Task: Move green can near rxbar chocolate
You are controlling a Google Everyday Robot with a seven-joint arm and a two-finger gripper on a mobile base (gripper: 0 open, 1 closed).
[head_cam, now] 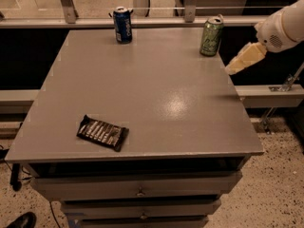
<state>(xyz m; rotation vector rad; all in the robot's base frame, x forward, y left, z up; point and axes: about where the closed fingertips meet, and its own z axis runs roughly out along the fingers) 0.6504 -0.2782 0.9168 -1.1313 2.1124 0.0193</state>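
The green can (211,36) stands upright at the far right corner of the grey table (156,99). The rxbar chocolate (102,132) lies flat near the front left edge, in a dark wrapper with pale stripes. My gripper (233,68) hangs off the table's right side, just right of and below the green can, apart from it. Its pale fingers (244,58) point down-left toward the table edge. The white arm (282,27) comes in from the upper right.
A dark blue can (123,25) stands upright at the far left-centre of the table. A railing with metal posts runs behind the table. Drawers are under the tabletop. A shoe (19,220) shows at the bottom left on the speckled floor.
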